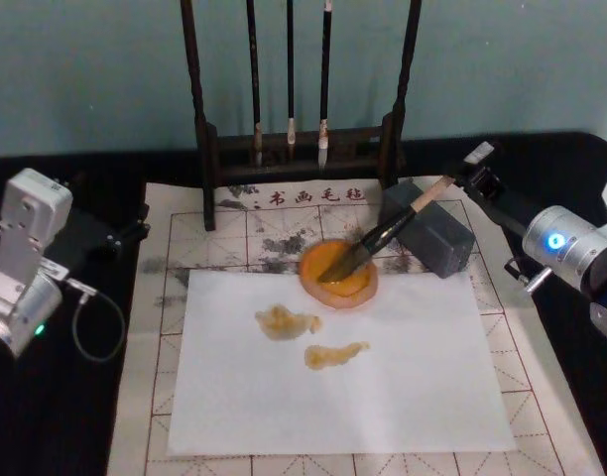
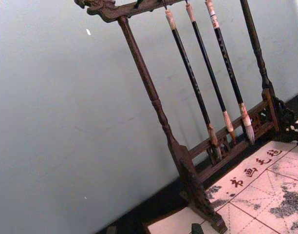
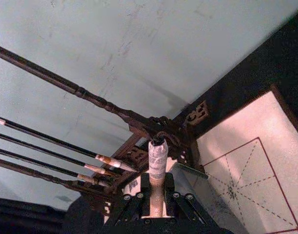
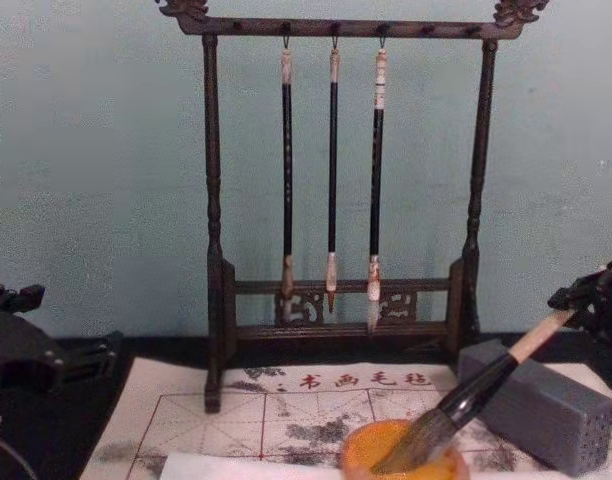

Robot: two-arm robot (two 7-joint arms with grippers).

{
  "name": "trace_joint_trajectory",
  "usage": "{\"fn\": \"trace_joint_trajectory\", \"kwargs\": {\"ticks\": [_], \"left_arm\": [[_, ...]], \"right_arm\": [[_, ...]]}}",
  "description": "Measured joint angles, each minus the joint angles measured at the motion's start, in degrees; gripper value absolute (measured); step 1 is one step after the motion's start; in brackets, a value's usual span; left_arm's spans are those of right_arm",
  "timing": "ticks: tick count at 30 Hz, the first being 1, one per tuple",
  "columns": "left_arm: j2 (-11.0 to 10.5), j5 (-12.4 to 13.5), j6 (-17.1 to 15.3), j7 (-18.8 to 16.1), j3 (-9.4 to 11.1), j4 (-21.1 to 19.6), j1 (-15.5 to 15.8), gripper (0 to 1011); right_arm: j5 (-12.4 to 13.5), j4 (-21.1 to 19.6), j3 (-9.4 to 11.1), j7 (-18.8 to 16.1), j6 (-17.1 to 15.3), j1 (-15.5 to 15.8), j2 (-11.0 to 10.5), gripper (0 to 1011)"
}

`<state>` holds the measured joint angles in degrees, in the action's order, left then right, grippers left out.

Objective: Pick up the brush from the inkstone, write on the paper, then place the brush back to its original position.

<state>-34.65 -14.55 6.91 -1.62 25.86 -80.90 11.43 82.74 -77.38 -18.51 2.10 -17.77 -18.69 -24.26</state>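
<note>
i am seeing my left gripper [image 1: 135, 230] sitting at the far left, over the black table [image 1: 46, 416] just beside the left edge of the felt mat [image 1: 551, 397], and i cannot tell how its fingers are standing. moving right, the white paper [image 1: 333, 367] is lying flat on the mat, carrying two orange-brown smears [image 1: 289, 322] near its upper middle. behind it, the dark wooden brush rack [image 4: 214, 300] is standing upright against the pale wall, with three thin black-handled brushes [image 4: 332, 170] hanging from its top bar. the inkstone [image 1: 338, 274] is resting at the paper's upper edge, below the rack. the brush [image 1: 383, 233] is leaning with its bristles down in the inkstone and its handle slanting up to the right, passing over the grey block [image 1: 427, 228] that is lying just right of the inkstone. at the far right, my right gripper [image 1: 462, 178] is clamping the upper handle of the brush, and the right wrist view is showing the white-wrapped end poking out between its closed fingers [image 3: 134, 207].
</note>
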Motion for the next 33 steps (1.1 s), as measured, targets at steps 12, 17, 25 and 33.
{"fn": "trace_joint_trajectory", "kwargs": {"ticks": [12,17,25,33], "left_arm": [[0.0,0.0,0.0,0.0,0.0,0.0,0.0,1001],[0.0,0.0,0.0,0.0,0.0,0.0,0.0,1001],[0.0,0.0,0.0,0.0,0.0,0.0,0.0,1001],[0.0,0.0,0.0,0.0,0.0,0.0,0.0,1001]], "right_arm": [[0.0,0.0,0.1,0.0,-0.1,0.0,0.0,501],[0.0,0.0,0.1,0.0,-0.1,0.1,0.0,660],[-0.1,0.0,0.1,-0.1,-0.1,0.1,0.0,883],[-0.1,0.0,0.1,-0.1,-0.1,0.1,0.0,1002]]}}
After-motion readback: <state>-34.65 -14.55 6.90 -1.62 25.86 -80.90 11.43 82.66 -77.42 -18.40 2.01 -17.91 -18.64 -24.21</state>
